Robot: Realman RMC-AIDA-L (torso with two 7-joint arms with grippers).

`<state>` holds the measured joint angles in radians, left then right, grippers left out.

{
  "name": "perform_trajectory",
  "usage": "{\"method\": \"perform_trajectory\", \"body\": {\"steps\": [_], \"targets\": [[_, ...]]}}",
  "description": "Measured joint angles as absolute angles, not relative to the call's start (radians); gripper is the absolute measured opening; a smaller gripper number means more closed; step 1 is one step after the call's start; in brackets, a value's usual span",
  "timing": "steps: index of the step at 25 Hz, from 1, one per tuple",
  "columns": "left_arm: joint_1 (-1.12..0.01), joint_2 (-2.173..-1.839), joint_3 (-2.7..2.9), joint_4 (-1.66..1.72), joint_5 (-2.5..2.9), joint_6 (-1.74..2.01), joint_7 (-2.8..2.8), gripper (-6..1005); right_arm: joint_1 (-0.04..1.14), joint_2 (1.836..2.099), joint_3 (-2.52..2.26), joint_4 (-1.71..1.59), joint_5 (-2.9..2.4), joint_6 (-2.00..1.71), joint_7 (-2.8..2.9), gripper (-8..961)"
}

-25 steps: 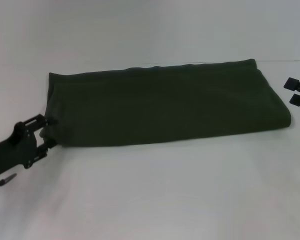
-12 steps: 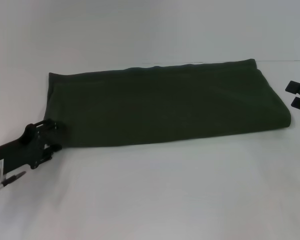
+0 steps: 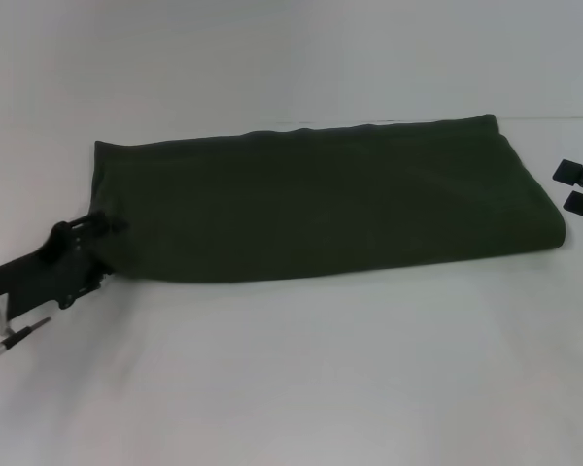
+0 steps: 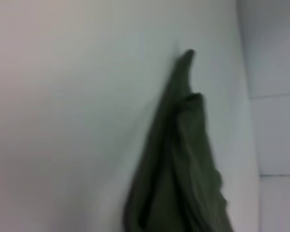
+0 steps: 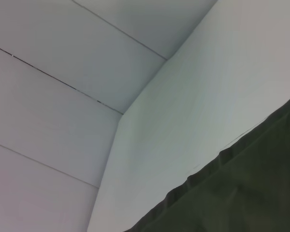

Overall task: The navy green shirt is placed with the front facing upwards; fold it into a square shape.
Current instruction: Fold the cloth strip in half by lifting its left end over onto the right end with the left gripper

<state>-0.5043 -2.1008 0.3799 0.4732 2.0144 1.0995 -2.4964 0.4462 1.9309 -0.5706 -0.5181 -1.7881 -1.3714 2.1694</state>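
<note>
Lying folded into a long band across the white surface (image 3: 301, 369), the navy green shirt (image 3: 321, 199) has its near left corner met by the left gripper (image 3: 105, 248), jaw state unclear, while the right gripper (image 3: 581, 189), jaws apart, is cut off.

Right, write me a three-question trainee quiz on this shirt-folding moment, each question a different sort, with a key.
1. True or false: the navy green shirt lies as a long folded band across the white table.
2. Which gripper is at the shirt's near left corner?
A. the left gripper
B. the right gripper
C. neither
3. Fill in: in the head view the right gripper sits just off the shirt's ____ end, apart from the cloth.

Key
1. True. No sleeve or lettering shows in the head view.
2. A. Its fingers meet the cloth at that corner; whether they are clamped cannot be told.
3. Right. It hangs at the picture's edge with its fingers apart.
</note>
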Motion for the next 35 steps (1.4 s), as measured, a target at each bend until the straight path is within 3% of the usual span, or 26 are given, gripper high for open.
{"method": "perform_trajectory", "body": {"steps": [5, 30, 35], "targets": [[-0.455, -2.118, 0.358, 0.500, 1.966, 1.134, -2.461, 674, 0.444, 1.932, -0.571, -0.517, -1.786, -1.377, 2.168, 793], [-0.514, -2.112, 0.434, 0.462, 2.001, 0.997, -2.495, 672, 0.425, 1.936, -0.571, -0.515, -1.786, -1.377, 2.168, 793], [-0.508, -2.115, 0.435, 0.469, 2.005, 0.998, -2.485, 571, 0.425, 1.935, -0.571, -0.515, -1.785, -1.379, 2.170, 793]]}}
